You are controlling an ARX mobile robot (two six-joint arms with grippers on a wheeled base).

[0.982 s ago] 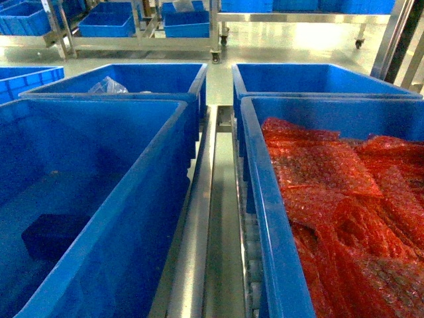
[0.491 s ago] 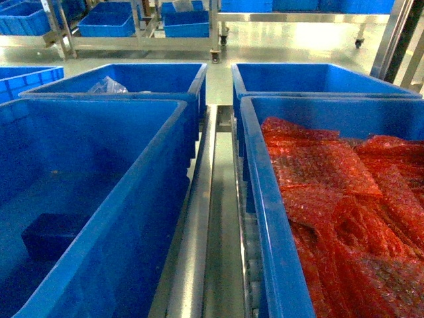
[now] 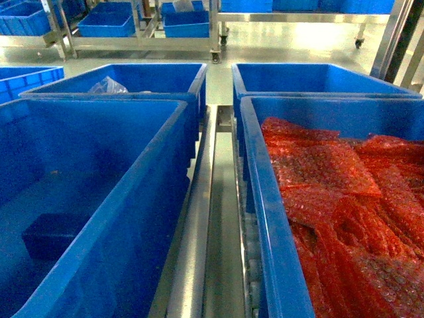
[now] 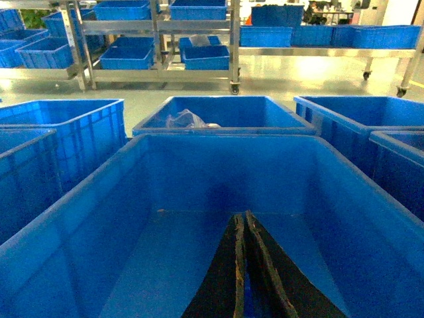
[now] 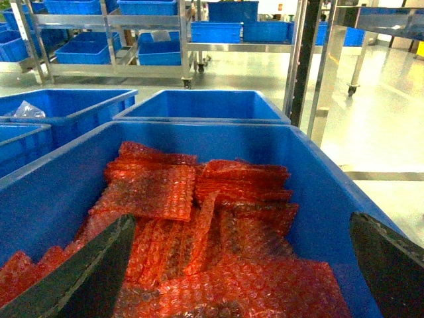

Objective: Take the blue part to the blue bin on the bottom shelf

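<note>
**Blue block on tote floor, left fingers shut**

The small dark-blue rectangular block (image 3: pixel 52 235) lies on the floor of the large, deep blue plastic tote (image 3: pixel 142 192). The left gripper (image 4: pixel 242 265), pressed closed and empty, would only nudge the block unless it opens. The right gripper (image 5: pixel 242 265) spreads wide above red bubble-wrap packets (image 5: pixel 199 218).

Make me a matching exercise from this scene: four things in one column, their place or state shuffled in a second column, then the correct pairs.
Things:
1. blue part
2. red bubble-wrap packets
3. left pincer
4. right pincer

Places or states:
A. open, over the red packets
B. on the floor of the left tote
C. shut, fingers together
D. piled in the right tote

Pairs: 1-B, 2-D, 3-C, 4-A
</note>
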